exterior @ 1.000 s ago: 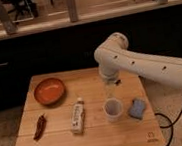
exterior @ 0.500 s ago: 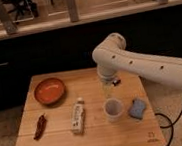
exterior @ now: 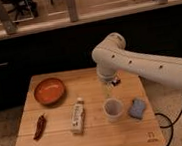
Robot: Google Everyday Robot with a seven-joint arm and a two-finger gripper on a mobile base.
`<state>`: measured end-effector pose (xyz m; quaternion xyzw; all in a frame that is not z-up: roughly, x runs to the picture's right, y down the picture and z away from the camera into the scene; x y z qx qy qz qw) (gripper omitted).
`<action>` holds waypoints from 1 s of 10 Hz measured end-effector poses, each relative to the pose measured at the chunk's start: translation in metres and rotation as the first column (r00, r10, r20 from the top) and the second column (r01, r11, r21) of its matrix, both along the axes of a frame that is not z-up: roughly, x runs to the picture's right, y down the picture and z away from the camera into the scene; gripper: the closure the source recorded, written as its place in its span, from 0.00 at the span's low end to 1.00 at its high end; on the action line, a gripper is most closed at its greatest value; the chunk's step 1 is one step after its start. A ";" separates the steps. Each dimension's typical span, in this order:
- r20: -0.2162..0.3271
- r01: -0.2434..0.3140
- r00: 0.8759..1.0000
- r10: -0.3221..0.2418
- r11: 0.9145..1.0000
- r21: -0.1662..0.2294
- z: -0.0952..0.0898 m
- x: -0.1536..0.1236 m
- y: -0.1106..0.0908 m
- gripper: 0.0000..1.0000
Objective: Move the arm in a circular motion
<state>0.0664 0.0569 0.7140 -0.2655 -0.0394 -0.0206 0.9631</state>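
Observation:
The cream-white arm reaches in from the right edge, its thick tube dotted with small dark marks. It bends at a bulbous joint above the back of the wooden table. Its slim pale tip hangs down, and the gripper sits at its end just above a translucent cup.
On the table are an orange bowl at the back left, a dark red chili at the front left, a white bottle lying in the middle, and a blue sponge right of the cup. A black cable hangs at the right.
The arm's joint and tip have barely moved over the table. The objects on the table have not moved.

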 end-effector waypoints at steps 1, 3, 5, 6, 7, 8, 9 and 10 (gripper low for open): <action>0.000 0.000 1.000 0.000 1.000 -0.003 0.001 -0.001 0.000 0.20; 0.000 -0.009 1.000 0.009 1.000 -0.005 0.003 -0.001 -0.001 0.20; -0.002 -0.016 1.000 0.016 1.000 -0.009 0.005 -0.001 -0.001 0.20; -0.001 -0.016 1.000 0.016 1.000 -0.009 0.006 -0.002 -0.002 0.20; -0.001 -0.019 1.000 0.019 1.000 -0.012 0.007 -0.003 -0.001 0.20; -0.002 -0.022 1.000 0.022 1.000 -0.012 0.008 -0.004 -0.002 0.20; -0.003 -0.026 1.000 0.026 1.000 -0.015 0.009 -0.004 -0.003 0.20; -0.004 -0.029 1.000 0.029 0.999 -0.014 0.010 -0.003 -0.004 0.20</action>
